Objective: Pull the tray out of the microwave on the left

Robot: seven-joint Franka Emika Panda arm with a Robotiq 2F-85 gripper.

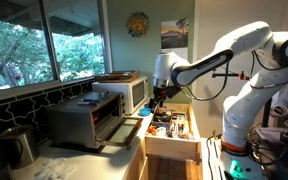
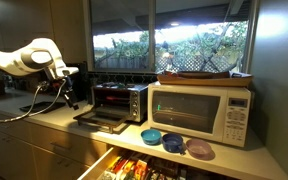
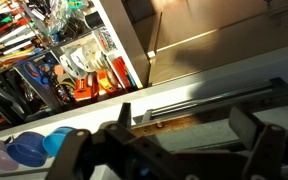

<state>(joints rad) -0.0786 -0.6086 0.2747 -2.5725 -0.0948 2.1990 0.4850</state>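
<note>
The silver-grey toaster oven [image 1: 79, 118] [image 2: 122, 98] stands on the counter with its drop-down door [image 1: 124, 128] [image 2: 99, 121] lying open. Its cavity is dark, but I can make out the tray in it. My gripper [image 1: 159, 97] [image 2: 70, 96] hangs just beyond the open door's front edge, well above it. In the wrist view the gripper [image 3: 169, 150] is open and empty, its fingers spread wide over the door's metal edge [image 3: 219, 98].
A white microwave [image 1: 126, 90] [image 2: 199, 112] with a wooden board [image 2: 204, 76] on top stands beside the grey toaster oven. Three small bowls [image 2: 174, 143] [image 3: 29, 150] sit on the counter. An open drawer [image 1: 171, 128] [image 3: 54, 60] full of utensils juts out below.
</note>
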